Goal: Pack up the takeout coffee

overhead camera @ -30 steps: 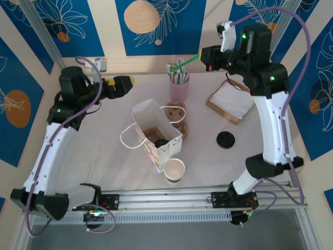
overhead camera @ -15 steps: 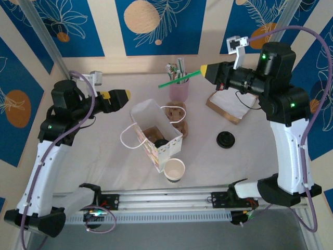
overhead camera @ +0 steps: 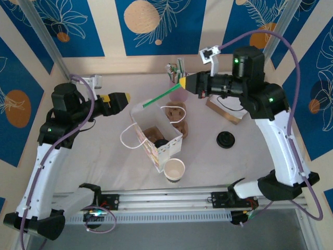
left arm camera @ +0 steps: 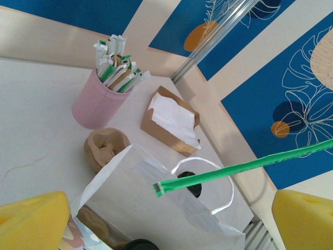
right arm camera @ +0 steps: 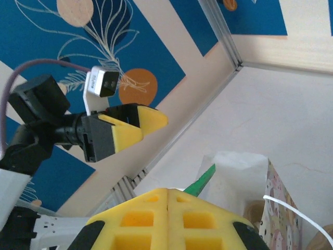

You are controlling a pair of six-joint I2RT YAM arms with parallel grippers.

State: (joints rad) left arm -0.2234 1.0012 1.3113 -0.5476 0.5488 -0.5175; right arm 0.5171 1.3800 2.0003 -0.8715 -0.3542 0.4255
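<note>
on the white tabletop [overhead camera: 104, 156], the right tool [overhead camera: 183, 83] pinches a green straw [overhead camera: 161, 96] over the bag [overhead camera: 148, 113], likely to join the takeout coffee [overhead camera: 161, 141] inside; left tool [overhead camera: 126, 97] hangs wide.

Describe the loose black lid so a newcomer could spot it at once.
Start at the white paper bag mid-table and look right. The lid lies flat on the bare tabletop, on the near side of the brown napkin box. Unlike the black lid inside the bag, it lies alone.
</note>
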